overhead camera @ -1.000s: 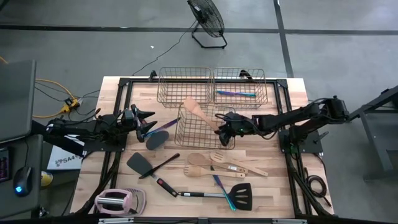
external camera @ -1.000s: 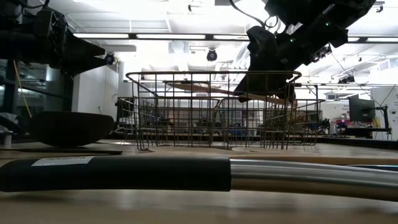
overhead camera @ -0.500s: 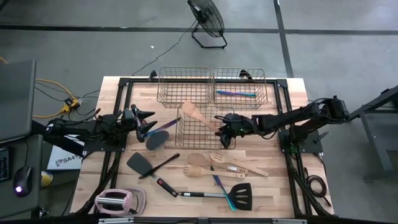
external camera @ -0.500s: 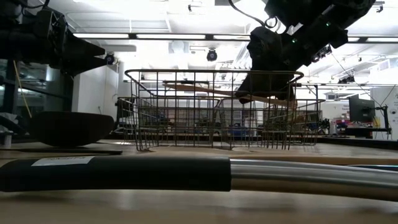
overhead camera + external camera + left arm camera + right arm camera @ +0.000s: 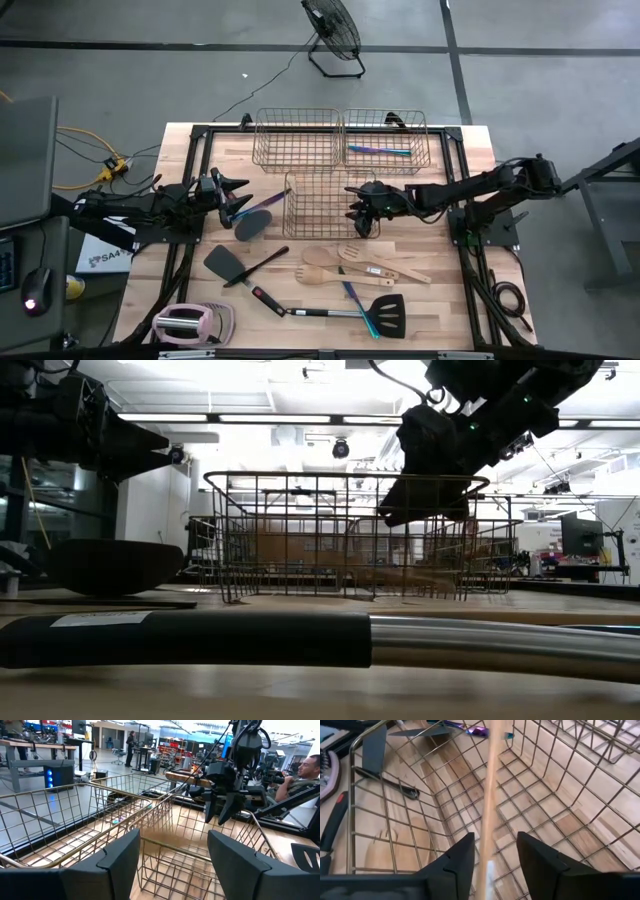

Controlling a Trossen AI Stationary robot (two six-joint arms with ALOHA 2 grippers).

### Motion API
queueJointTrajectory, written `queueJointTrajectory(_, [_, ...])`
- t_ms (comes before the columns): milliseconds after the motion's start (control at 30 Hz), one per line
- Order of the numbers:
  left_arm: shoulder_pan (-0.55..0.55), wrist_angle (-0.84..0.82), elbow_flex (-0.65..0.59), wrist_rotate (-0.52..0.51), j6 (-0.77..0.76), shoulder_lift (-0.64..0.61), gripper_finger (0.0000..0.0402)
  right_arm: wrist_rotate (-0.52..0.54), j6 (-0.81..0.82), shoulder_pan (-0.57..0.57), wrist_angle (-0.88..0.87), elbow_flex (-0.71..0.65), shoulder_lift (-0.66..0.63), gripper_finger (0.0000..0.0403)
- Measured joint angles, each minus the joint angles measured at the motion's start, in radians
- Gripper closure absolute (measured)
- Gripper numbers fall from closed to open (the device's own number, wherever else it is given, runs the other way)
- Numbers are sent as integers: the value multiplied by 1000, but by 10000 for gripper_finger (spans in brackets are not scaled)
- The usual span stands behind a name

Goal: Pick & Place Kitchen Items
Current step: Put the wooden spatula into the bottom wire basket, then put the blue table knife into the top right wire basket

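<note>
Right hand — fingers apart over near basket's right rim; pale wooden handle between them, ungripped, inside basket. Left hand — apart, empty, beside black spoon on desk.

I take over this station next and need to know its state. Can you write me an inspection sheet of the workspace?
Surface: wooden table, three wire baskets on it.
Job's things: wooden spoons and black spatulas lie near the front edge. A black spoon is by the left arm. An iridescent piece is in the far right basket. A pale wooden handle is falling into the middle basket.
Clutter: pink-and-white gadget, front left corner.
Grippers: left gripper open, empty, facing the middle basket. Right gripper over that basket, jaws apart around the handle.
Cables: yellow cable on the floor, left.
Surroundings: floor fan; a seated person.
</note>
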Motion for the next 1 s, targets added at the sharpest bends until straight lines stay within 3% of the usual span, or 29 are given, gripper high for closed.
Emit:
queueJointTrajectory(233, [0, 0, 0, 0, 0, 0, 171, 28, -3, -2, 1, 0, 0, 222])
queueJointTrajectory(433, [0, 0, 0, 0, 0, 0, 171, 17, 0, -15, 0, -1, -27, 216])
queueJointTrajectory(1000, [0, 0, 0, 0, 0, 0, 171, -36, 36, -20, -59, -1, -313, 215])
